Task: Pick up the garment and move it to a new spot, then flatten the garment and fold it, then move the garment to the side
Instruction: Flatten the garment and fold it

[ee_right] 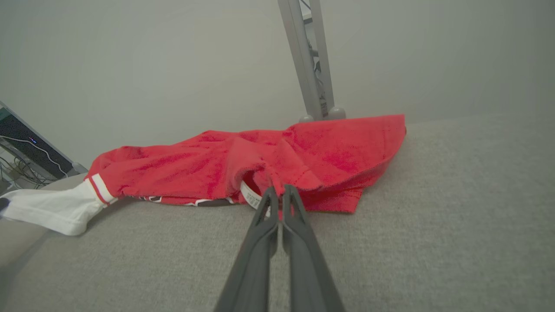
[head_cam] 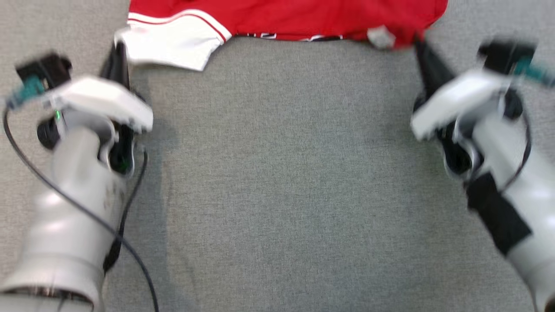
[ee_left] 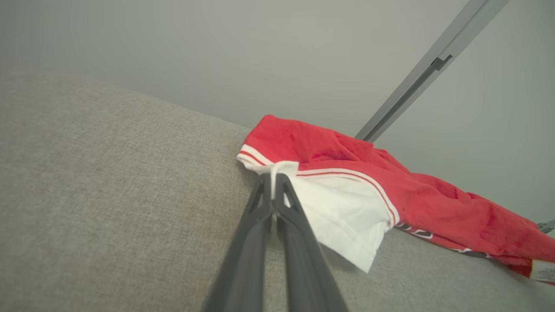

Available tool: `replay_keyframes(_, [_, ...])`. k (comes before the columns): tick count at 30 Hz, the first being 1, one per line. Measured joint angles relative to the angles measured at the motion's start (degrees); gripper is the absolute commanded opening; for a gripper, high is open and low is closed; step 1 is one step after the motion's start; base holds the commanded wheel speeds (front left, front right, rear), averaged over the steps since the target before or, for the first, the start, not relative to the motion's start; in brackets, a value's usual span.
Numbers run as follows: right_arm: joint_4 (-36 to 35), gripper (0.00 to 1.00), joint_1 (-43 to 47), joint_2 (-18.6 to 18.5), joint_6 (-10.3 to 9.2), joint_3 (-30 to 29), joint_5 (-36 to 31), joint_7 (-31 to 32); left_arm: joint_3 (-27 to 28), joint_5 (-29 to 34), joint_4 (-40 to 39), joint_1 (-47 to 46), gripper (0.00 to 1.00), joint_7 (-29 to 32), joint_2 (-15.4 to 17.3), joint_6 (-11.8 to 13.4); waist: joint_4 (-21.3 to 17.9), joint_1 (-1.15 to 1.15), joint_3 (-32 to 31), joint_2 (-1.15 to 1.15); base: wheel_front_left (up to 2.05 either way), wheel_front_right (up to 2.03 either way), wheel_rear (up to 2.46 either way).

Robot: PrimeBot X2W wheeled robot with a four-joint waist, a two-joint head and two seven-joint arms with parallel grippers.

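The garment (head_cam: 286, 17) is a red shirt with white sleeves, stretched along the top edge of the head view on a grey fabric surface. My left gripper (head_cam: 118, 47) is shut on the white sleeve's edge at the left; in the left wrist view its tips (ee_left: 274, 177) pinch white cloth of the garment (ee_left: 347, 203). My right gripper (head_cam: 418, 43) is shut on the red cloth at the right corner; in the right wrist view its tips (ee_right: 277, 190) pinch a red fold of the garment (ee_right: 260, 164), beside a white label.
Grey fabric surface (head_cam: 282, 182) spreads wide between both arms. A grey metal post (ee_right: 310, 60) rises behind the garment, and another slanted rail (ee_left: 425, 69) crosses the left wrist view. A plain wall stands behind.
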Motion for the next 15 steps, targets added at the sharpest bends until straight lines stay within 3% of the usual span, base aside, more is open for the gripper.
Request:
replay_keyframes(4, [-8.58,0.00,13.01,-3.44,0.00,1.62,2.25,-0.13,0.89,-2.47,-6.72,11.28,0.00,-0.69,2.08,0.00,0.27,0.00,-2.85,0.00,0.00,0.00,0.00])
replay_keyframes(7, [-14.49,0.00,20.93,-4.79,0.00,0.16,2.12,-0.14,2.26,-0.19,-12.34,18.55,0.00,-0.74,3.99,0.00,0.38,0.00,-5.06,0.00,0.00,0.00,0.00])
replay_keyframes(12, [-22.53,0.00,32.40,-5.68,0.00,-3.78,-0.34,-0.15,7.98,2.90,-22.25,31.76,0.00,-0.74,4.49,0.07,0.33,0.00,-9.13,0.00,0.00,0.00,0.00])
replay_keyframes(15, [-26.22,0.00,38.39,-5.65,0.00,-5.84,-1.04,-0.15,10.12,6.60,-29.41,40.39,0.00,-0.75,5.36,1.66,-0.04,0.00,-11.67,0.00,0.00,0.00,0.00])
